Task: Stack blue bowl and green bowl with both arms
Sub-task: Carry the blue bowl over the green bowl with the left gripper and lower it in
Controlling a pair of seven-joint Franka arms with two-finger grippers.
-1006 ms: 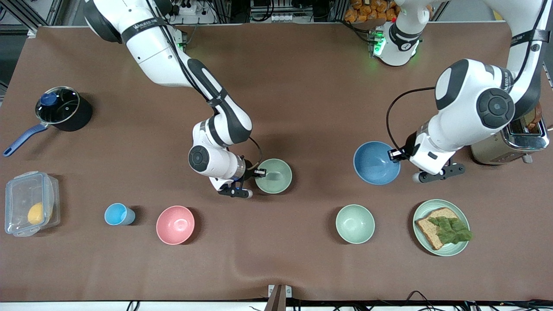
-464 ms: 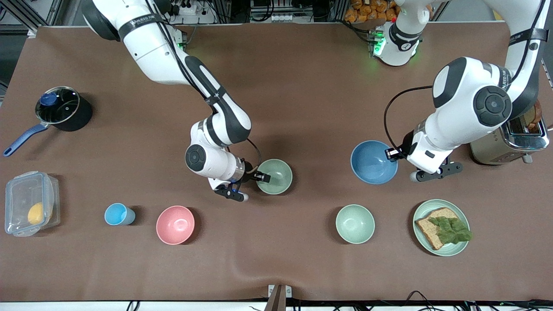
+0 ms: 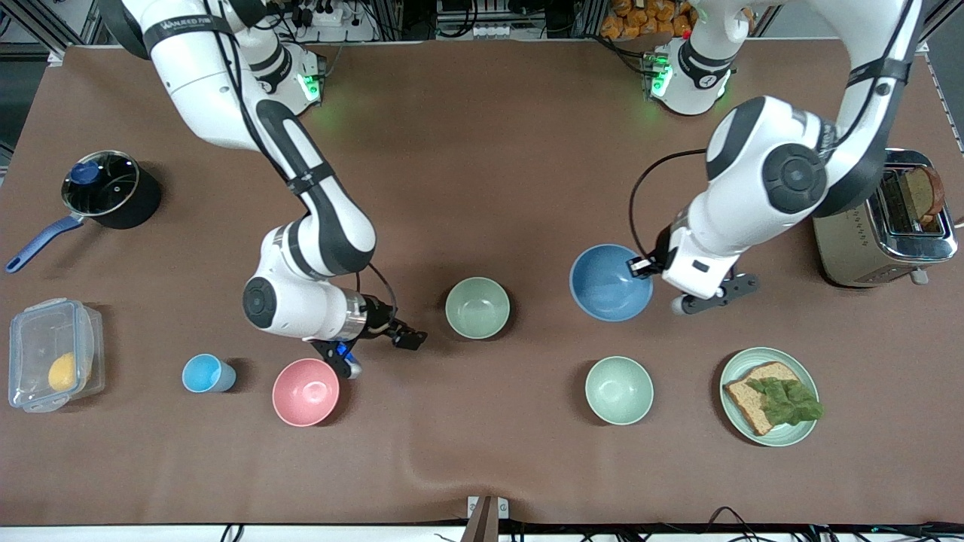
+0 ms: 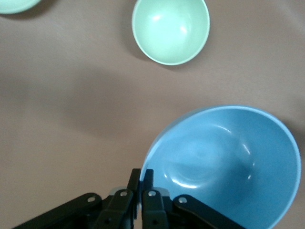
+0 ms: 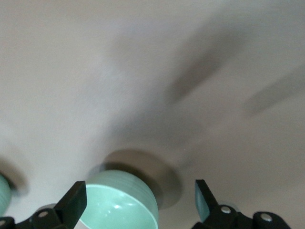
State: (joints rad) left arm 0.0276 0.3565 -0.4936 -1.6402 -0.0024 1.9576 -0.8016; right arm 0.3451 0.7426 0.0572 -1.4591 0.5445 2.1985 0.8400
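Note:
The sage-green bowl (image 3: 477, 307) stands upright on the brown table near the middle, with nothing touching it. My right gripper (image 3: 405, 337) hangs open just beside it, toward the pink bowl. In the right wrist view the green bowl (image 5: 119, 202) lies ahead of the spread fingers of the right gripper (image 5: 139, 196). My left gripper (image 3: 640, 265) is shut on the rim of the blue bowl (image 3: 610, 282) and holds it slightly tilted over the table beside the green bowl. The left wrist view shows the left gripper (image 4: 141, 177) pinching the blue bowl (image 4: 228, 162) at its rim.
A pale mint bowl (image 3: 619, 390), a plate (image 3: 734, 369) with bread and lettuce, a pink bowl (image 3: 306, 391) and a light-blue cup (image 3: 205, 373) line the nearer side. A toaster (image 3: 866, 248) stands at the left arm's end. A lidded pot (image 3: 105, 188) and a clear box (image 3: 53, 354) stand at the right arm's end.
My right gripper let go of the green bowl's rim, opened, and drew back toward the pink bowl. The left arm carried the blue bowl toward the green bowl.

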